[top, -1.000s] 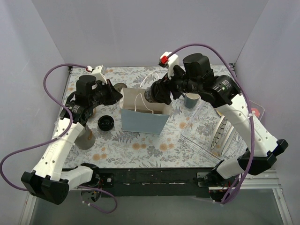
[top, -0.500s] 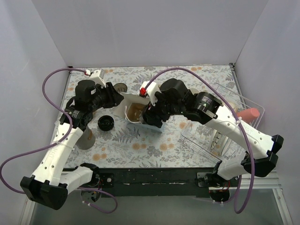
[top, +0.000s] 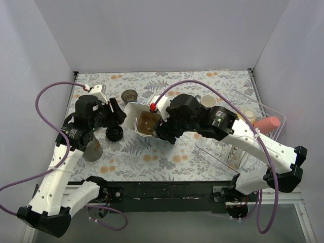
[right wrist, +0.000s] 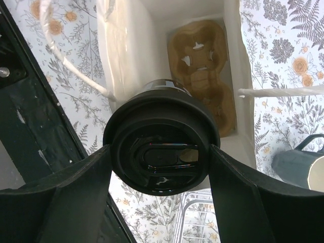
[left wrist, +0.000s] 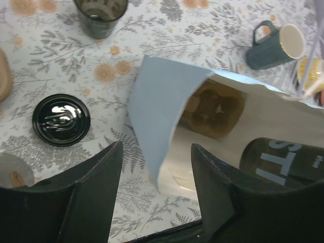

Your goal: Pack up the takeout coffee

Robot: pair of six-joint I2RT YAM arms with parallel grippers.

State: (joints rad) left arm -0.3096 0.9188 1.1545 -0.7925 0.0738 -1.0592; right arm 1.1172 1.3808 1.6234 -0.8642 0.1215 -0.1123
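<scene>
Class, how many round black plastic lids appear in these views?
2. One loose lid lies on the table left of the light-blue paper bag; another lid caps the dark brown paper cup in the right gripper. More may be hidden.

One paper bag, one cardboard carrier, one lidded takeout coffee, one loose black lid, one dark tumbler, one handled mug, one grey cup.

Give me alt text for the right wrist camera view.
The right gripper holds the takeout coffee, black lid toward the camera, at the mouth of the open paper bag. A brown cardboard cup carrier lies inside the bag; a grey mug shows at right.
</scene>
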